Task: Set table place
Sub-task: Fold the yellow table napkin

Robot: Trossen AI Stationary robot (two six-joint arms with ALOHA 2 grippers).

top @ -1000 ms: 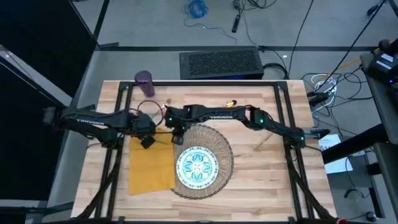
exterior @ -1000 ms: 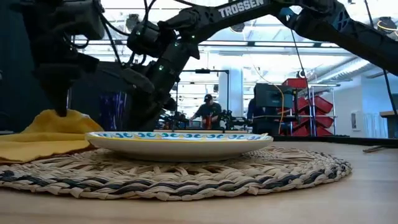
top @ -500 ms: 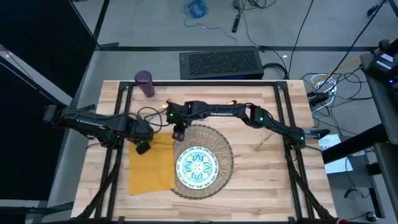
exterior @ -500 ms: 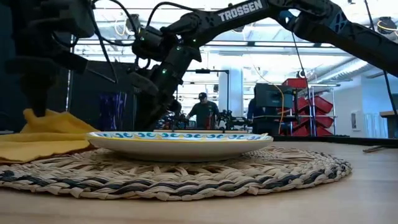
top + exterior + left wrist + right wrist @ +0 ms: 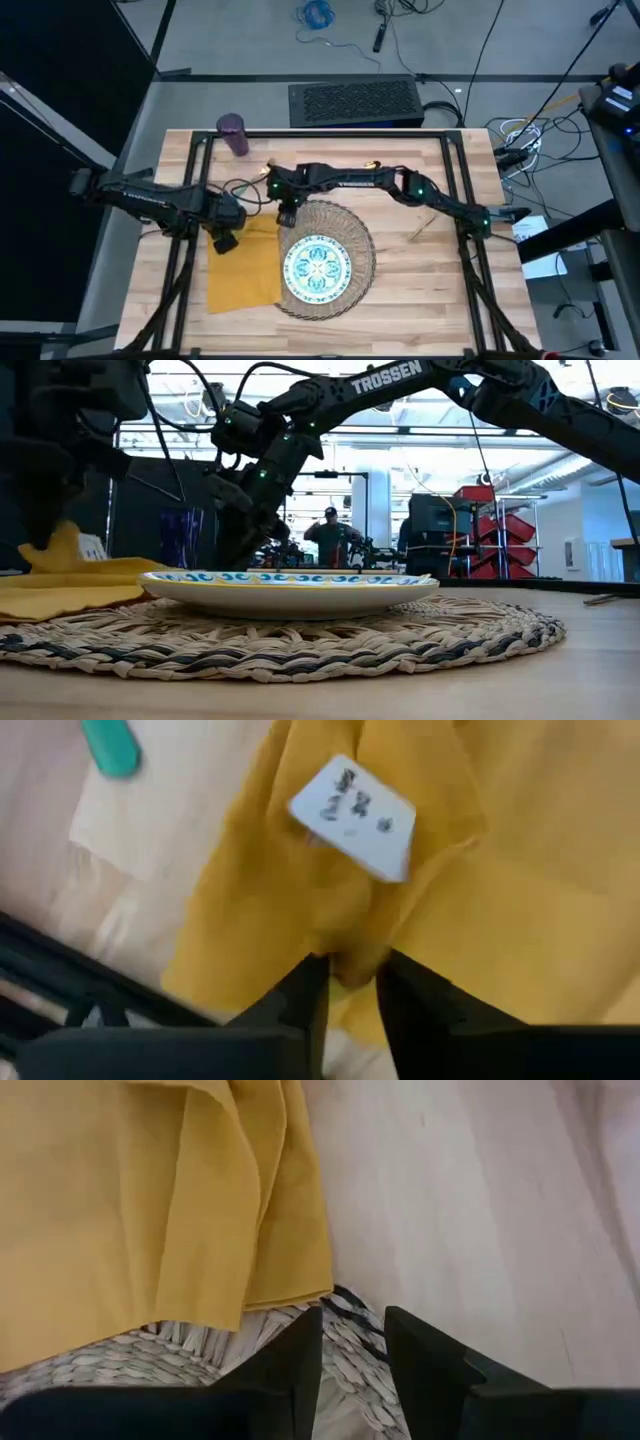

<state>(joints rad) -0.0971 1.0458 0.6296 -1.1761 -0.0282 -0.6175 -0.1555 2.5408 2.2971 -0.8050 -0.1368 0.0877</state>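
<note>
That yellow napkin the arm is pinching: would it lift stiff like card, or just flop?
Probably flop. The napkin bunches into soft folds where the left gripper pinches it, and it shows draped pleats in the right wrist view. It looks like light cloth, so one pinched corner would likely trail the rest across the table.

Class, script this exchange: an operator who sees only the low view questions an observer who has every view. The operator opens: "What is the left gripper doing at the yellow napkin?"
Observer: The left gripper is pinching a fold of the napkin, just below its white label.
Operator: And the right one?
Observer: The right gripper hangs open over the placemat edge, beside a napkin corner, holding nothing.
Operator: Where is the cup?
Observer: The purple cup stands at the far left corner of the table, apart from the placemat.
</note>
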